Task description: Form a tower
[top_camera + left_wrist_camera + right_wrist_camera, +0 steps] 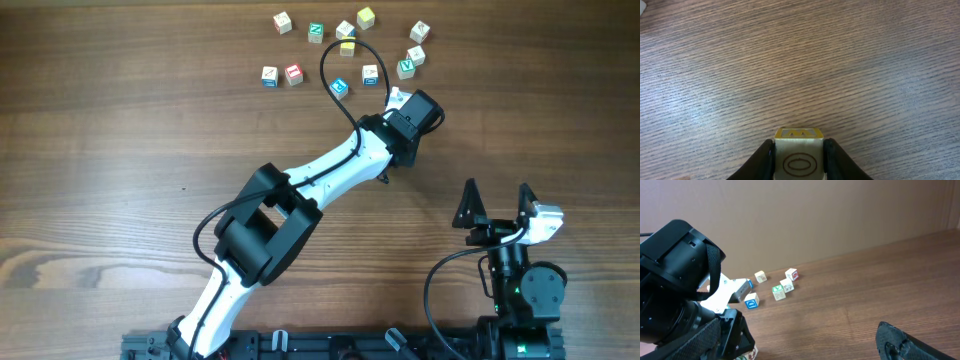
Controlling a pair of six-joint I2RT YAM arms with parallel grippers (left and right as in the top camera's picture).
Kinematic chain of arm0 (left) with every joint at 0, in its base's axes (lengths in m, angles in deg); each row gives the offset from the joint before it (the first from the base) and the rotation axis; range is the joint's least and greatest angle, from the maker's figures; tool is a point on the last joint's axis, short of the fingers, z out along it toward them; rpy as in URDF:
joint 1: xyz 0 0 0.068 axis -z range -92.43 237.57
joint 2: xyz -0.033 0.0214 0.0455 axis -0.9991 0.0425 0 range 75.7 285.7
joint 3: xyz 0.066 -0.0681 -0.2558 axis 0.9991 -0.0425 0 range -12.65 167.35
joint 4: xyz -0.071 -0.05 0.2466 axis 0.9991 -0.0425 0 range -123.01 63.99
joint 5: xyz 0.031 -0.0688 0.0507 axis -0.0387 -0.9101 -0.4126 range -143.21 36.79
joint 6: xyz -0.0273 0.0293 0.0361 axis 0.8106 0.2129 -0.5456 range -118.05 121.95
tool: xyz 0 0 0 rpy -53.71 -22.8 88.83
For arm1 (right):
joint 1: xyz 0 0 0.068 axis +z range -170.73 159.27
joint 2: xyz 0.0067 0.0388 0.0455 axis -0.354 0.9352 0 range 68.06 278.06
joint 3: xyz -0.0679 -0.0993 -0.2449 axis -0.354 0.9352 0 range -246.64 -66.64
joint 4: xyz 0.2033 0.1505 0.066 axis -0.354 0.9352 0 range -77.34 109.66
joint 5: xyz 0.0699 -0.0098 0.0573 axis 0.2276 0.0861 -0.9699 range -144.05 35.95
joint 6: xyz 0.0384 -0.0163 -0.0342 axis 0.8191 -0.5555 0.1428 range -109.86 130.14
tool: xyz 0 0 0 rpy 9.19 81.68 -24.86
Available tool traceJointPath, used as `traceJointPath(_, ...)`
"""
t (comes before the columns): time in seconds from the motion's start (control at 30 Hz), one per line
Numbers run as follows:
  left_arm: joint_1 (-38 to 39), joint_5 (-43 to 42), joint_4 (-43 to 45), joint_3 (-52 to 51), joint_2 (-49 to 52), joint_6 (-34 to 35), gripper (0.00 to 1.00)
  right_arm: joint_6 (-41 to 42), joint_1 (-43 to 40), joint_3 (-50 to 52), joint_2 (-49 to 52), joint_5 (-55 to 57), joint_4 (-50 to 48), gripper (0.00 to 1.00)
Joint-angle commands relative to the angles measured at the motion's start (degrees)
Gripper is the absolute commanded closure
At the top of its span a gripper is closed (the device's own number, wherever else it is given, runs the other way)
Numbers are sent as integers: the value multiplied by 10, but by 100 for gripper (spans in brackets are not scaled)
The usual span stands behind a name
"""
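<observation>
The left gripper is clamped on one letter cube, an oval-marked face up and a yellow-lettered face on its side, over bare wood toward the middle of the table. The right gripper sits by the near edge with its jaws spread wide and nothing between them. No tower stands in any view: the loose cubes lie singly in a scatter by the far edge, so the column is not yet begun. The likeliest trouble is at the release. The fingers pinch only the cube's two sides, and if it is let go above the wood or slightly twisted it may tip or land skewed, leaving a poor base on which later cubes would lean and topple. A second hazard is the left arm's cable, whose loop hangs over the scatter; a swing of that wrist could drag it through those cubes and knock them out of easy reach
</observation>
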Motion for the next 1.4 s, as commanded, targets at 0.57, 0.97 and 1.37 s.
traceJointPath(0.57,18,-31,-30,-4,4,14,72,-4,-3,1,-3,3,-2,0)
traceJointPath(0.97,18,-31,-36,-4,4,27,71,-4,-3,1,-3,3,-2,0)
traceJointPath(1.37,18,-31,-44,-4,4,27,71,-4,-3,1,-3,3,-2,0)
